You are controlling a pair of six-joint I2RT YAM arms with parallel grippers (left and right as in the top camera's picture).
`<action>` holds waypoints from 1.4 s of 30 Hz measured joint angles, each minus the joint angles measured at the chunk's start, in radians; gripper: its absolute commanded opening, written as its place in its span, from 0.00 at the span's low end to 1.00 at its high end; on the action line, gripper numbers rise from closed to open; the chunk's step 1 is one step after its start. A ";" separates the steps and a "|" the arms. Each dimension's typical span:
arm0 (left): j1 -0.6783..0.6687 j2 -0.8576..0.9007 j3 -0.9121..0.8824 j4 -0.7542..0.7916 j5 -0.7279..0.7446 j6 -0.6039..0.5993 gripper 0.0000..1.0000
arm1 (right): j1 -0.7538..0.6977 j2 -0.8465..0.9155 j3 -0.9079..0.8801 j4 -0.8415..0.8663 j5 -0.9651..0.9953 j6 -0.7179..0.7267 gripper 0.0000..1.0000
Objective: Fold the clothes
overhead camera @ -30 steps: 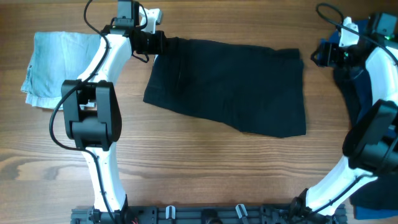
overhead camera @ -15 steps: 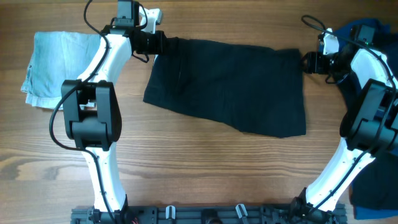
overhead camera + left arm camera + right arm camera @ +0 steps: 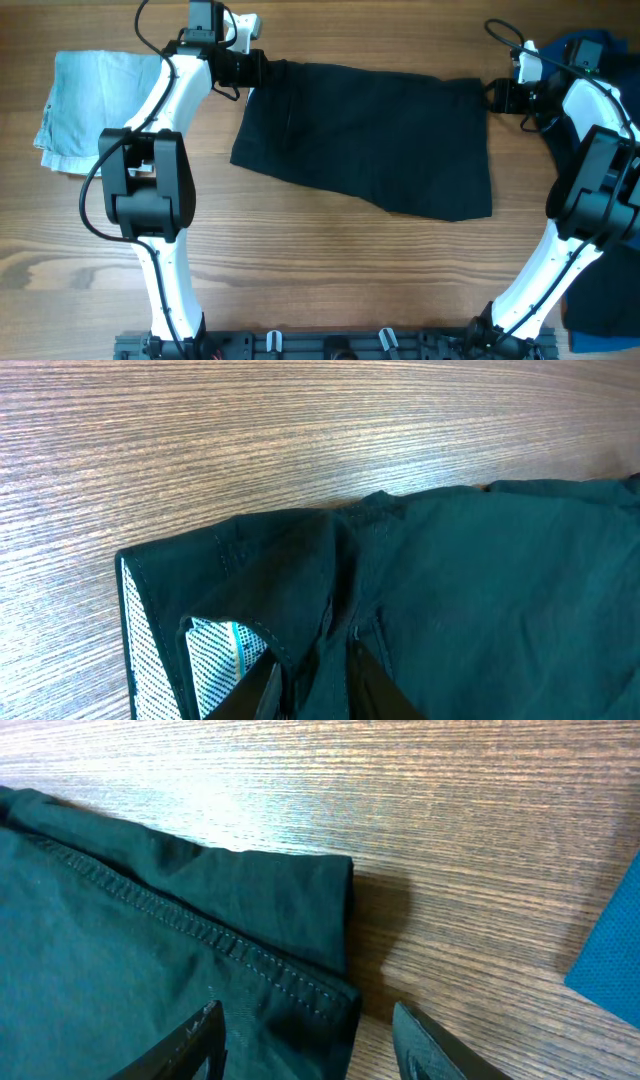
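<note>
We see a table (image 3: 330,270) of light brown wood, its grain running from side to side. On its middle lie the black shorts (image 3: 370,135), spread flat and wide, with their far edge near the table's far side. Well apart on the left lies a pale denim piece (image 3: 90,100). At the far right corner a royal-blue garment (image 3: 598,45) shows. A navy garment (image 3: 605,320) lies at the near right edge. Both are partly hidden.

Bright even light, sheen on table (image 3: 250,790), soft shadow beside black shorts (image 3: 150,940)
</note>
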 measured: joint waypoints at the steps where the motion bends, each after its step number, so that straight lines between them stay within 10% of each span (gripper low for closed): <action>1: 0.000 0.000 0.000 0.000 0.000 0.000 0.21 | 0.000 0.000 0.000 0.000 -0.002 0.000 0.52; 10: 0.000 0.000 0.000 0.000 0.000 0.000 0.20 | 0.007 0.029 0.000 -0.011 -0.004 0.000 0.48; 17: 0.000 0.000 0.000 0.000 0.000 0.000 0.15 | 0.006 0.037 0.000 -0.019 -0.007 -0.008 0.05; 29: 0.003 -0.005 0.000 0.014 0.000 0.000 0.04 | 0.006 0.022 0.000 -0.031 -0.008 -0.008 0.04; 42: 0.056 -0.183 0.000 -0.151 0.000 -0.013 0.04 | 0.011 -0.371 0.000 -0.302 -0.048 -0.015 0.04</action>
